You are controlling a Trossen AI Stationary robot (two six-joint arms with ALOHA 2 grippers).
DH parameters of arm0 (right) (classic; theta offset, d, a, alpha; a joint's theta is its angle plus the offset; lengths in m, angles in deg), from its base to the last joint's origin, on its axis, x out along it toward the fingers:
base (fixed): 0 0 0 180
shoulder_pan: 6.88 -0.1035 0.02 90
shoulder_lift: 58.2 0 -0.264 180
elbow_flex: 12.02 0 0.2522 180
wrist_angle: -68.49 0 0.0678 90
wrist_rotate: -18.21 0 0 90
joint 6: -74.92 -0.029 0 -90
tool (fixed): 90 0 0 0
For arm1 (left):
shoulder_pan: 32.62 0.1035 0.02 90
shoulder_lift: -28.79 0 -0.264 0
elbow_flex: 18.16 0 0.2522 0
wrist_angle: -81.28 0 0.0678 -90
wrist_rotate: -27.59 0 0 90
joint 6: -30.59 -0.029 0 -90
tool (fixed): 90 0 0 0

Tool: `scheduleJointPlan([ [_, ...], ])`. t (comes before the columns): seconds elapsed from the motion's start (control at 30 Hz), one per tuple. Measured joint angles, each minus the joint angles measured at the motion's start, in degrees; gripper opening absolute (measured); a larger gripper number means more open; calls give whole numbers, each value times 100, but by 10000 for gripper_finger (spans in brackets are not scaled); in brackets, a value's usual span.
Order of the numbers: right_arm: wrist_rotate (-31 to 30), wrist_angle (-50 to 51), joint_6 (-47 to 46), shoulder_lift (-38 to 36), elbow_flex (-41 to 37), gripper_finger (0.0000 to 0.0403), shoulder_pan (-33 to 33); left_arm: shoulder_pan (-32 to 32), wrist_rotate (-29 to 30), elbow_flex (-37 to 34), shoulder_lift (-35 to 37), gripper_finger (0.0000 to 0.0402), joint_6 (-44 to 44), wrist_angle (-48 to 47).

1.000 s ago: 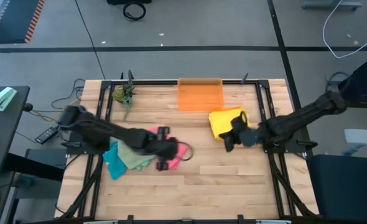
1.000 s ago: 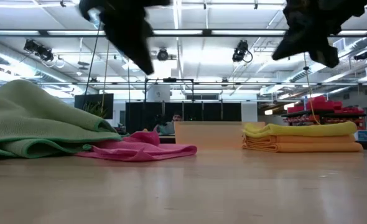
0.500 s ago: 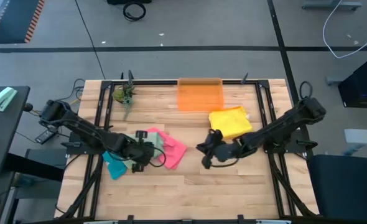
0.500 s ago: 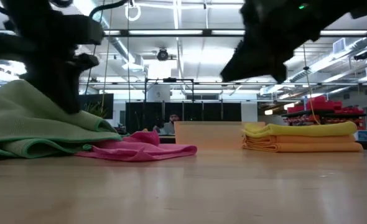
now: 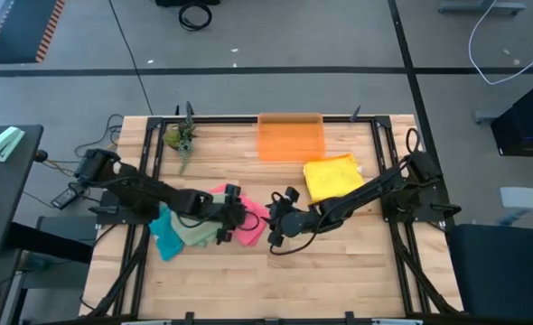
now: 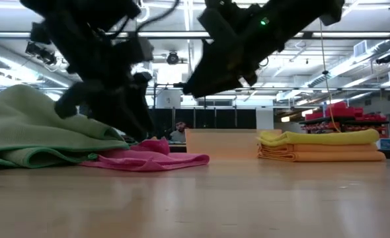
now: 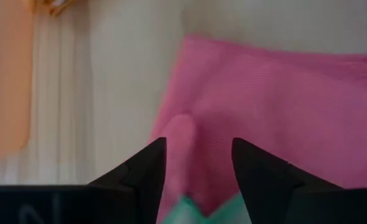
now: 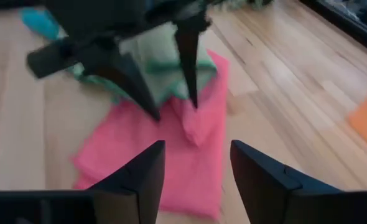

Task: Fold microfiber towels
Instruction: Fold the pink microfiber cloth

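Left gripper: the left gripper (image 5: 233, 215) hangs over the pink towel (image 5: 253, 219), at the towel's 9 o'clock edge in the high view; its fingers (image 7: 147, 167) stand apart with nothing between them, a raised fold of pink cloth showing through the gap in the left wrist view.
Right gripper: the right gripper (image 5: 274, 226) sits just off the pink towel's 3 o'clock edge, facing the left gripper across it; its fingers (image 8: 140, 171) are spread and hold nothing.
Pink towel: lies crumpled and flat on the table (image 5: 339, 271) near its centre, between the two grippers, with a small ridge of cloth near the left fingers.
Sage green towel: the sage green towel (image 5: 194, 230) is bunched at 9 o'clock of the pink one, touching it and partly under the left arm.
Teal towel: the teal towel (image 5: 165, 236) pokes out from under the green one, toward 8 o'clock.
Yellow towel: the yellow towel (image 5: 332, 175) lies folded at 2 o'clock of the pink towel, well apart from it; the low view shows it stacked on an orange towel (image 6: 327, 157).
Orange bin: the orange bin (image 5: 291, 137) stands at the table's 12 o'clock edge, just beside the yellow towel.
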Motion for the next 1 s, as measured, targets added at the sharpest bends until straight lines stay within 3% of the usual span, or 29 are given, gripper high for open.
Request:
scheduleJointPlan([
  [0.37,-43,354,-258,-21,-88,184,5,315,-143,150,-232,135,-212,78],
  [0.6,-55,523,-398,-35,-89,184,5,315,-202,343,-228,15,-197,115],
  [0.77,-33,698,-544,-183,-87,184,-89,297,-202,853,-70,8,11,-4],
  [1.0,353,1402,-1217,-456,-59,183,-513,57,-99,1903,659,5,42,-1083],
])
